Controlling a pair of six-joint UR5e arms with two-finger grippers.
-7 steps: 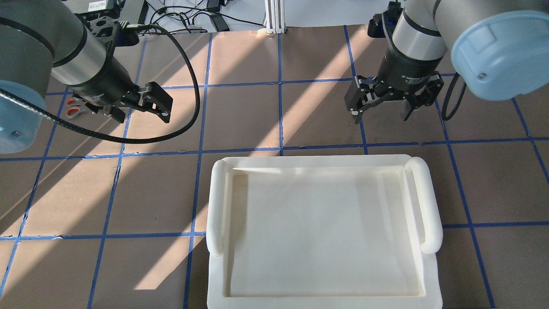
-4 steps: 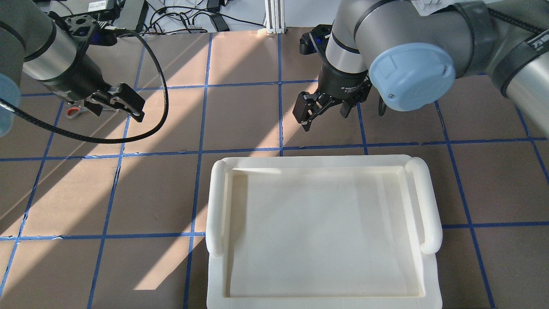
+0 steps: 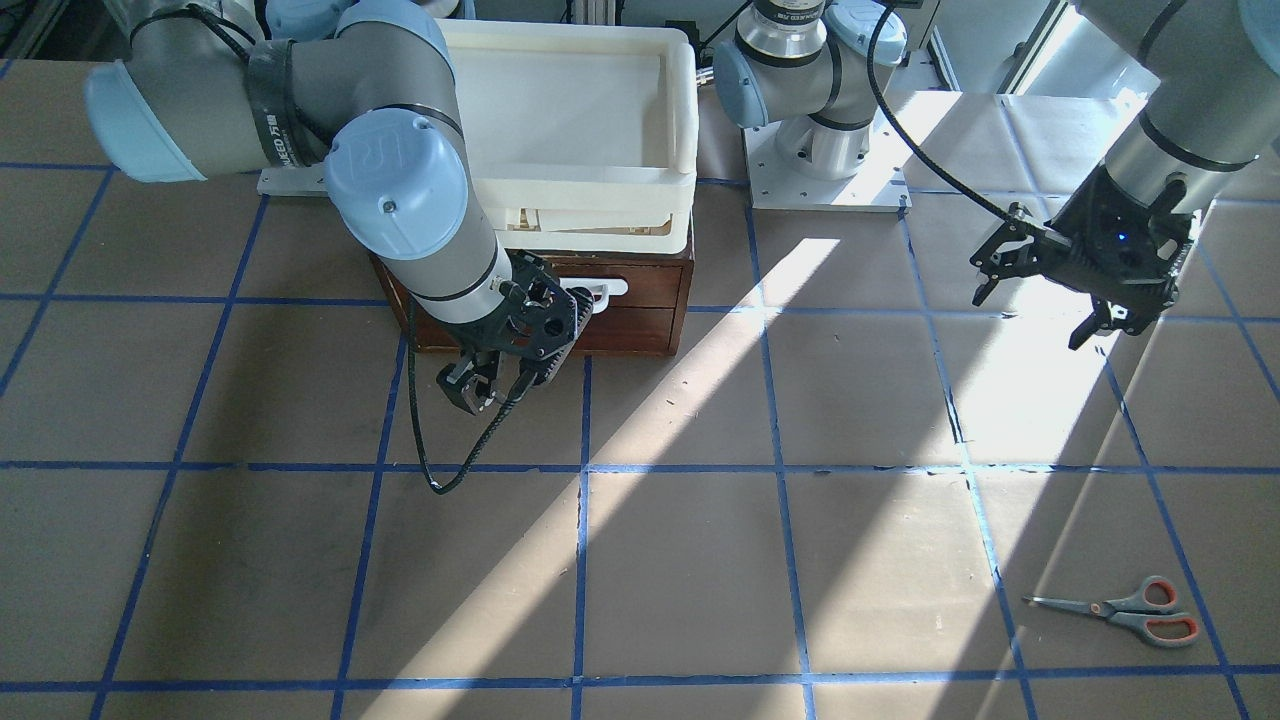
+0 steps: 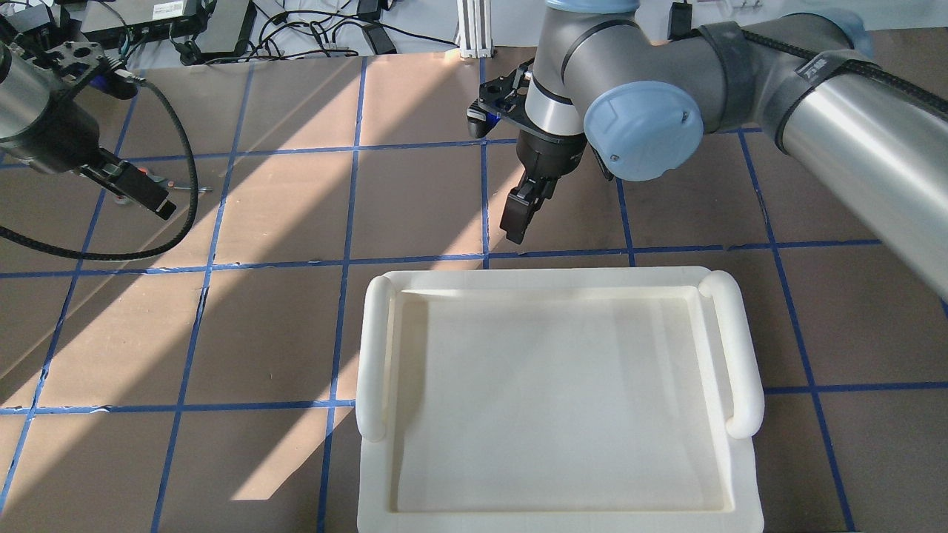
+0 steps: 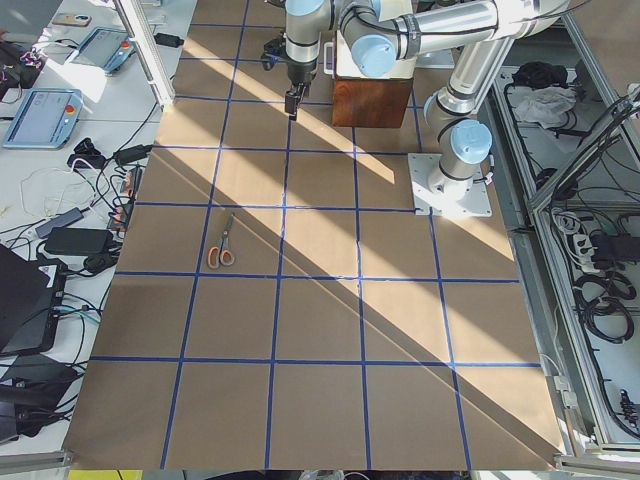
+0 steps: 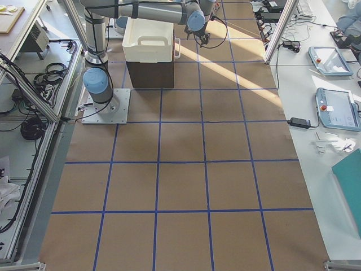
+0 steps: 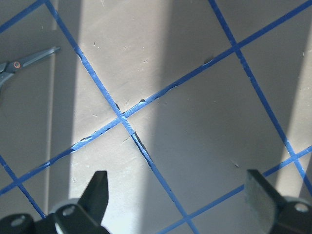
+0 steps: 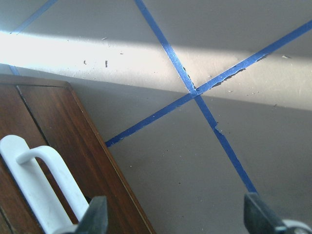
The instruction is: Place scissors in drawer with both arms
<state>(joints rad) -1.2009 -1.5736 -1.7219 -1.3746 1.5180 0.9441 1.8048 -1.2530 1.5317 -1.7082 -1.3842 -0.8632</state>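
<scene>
The scissors (image 3: 1120, 608) lie flat on the brown table, far from the drawer; they also show in the exterior left view (image 5: 221, 245), and their blade tip shows in the left wrist view (image 7: 29, 59). My left gripper (image 3: 1032, 316) is open and empty, above the table, well to the robot's side of them. In the overhead view my left gripper (image 4: 148, 198) hides most of the scissors. The drawer (image 3: 625, 312) is closed, with its white handle (image 8: 39, 180). My right gripper (image 3: 472, 392) is open and empty, just in front of the drawer front (image 8: 73, 146), beside the handle.
A cream-white tray (image 4: 374, 355) sits on top of the brown drawer cabinet and hides it from overhead. Blue tape lines grid the table. Cables and electronics lie beyond the table's far edge (image 4: 222, 22).
My right gripper has swung left and turned, coming down in front of the drawer and tray. My left gripper has moved left toward the scissors. Both stayed open.
</scene>
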